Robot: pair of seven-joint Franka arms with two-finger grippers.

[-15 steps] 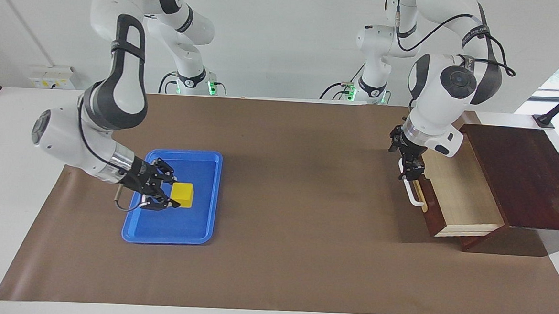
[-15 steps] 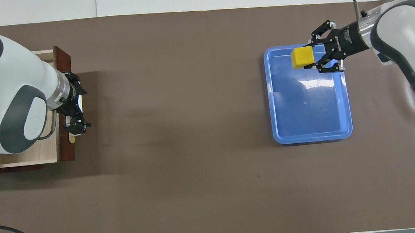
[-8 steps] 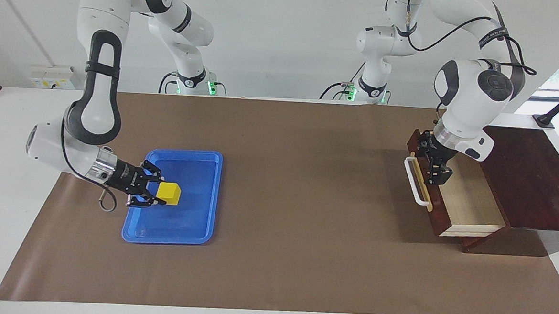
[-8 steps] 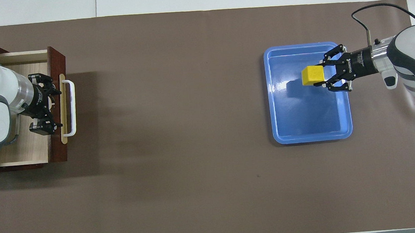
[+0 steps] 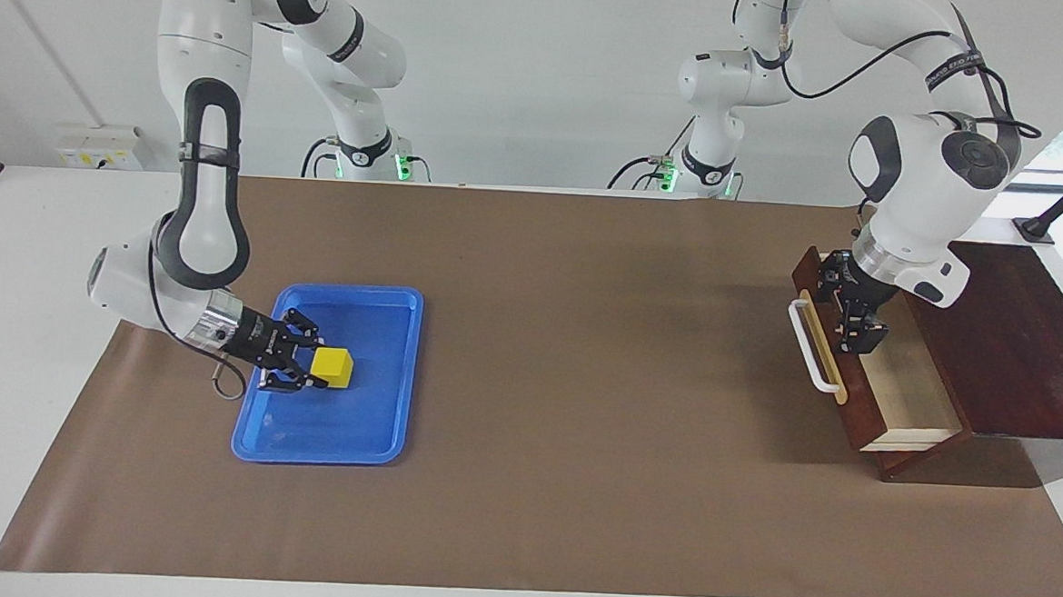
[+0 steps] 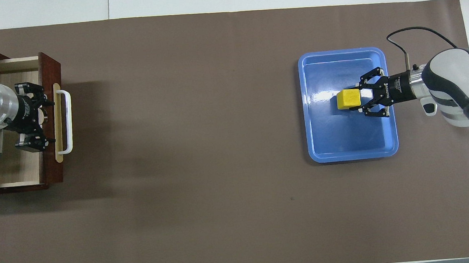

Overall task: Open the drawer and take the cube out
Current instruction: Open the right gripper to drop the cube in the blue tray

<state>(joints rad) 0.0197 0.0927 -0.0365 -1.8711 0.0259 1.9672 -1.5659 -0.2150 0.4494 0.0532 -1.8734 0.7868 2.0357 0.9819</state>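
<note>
The yellow cube (image 5: 332, 366) (image 6: 348, 99) is low in the blue tray (image 5: 342, 439) (image 6: 351, 150), between the fingers of my right gripper (image 5: 308, 366) (image 6: 360, 98), which is shut on it. The drawer (image 5: 856, 414) (image 6: 53, 171) of the dark wooden box (image 5: 1011, 342) stands partly open, and the part of its pale inside (image 6: 18, 173) that shows is bare. Its white handle (image 5: 811, 348) (image 6: 67, 122) faces the tray. My left gripper (image 5: 854, 308) (image 6: 35, 115) is open over the drawer's inside, just beside the front panel.
A brown mat (image 5: 583, 356) covers the table between the tray and the drawer. The box sits at the left arm's end of the table, at the mat's edge. A black stand (image 5: 1059, 212) rises near the box.
My right gripper has lowered the cube from above the tray's edge down into the tray. The drawer has slid farther into the box, with my left gripper moving along over it.
</note>
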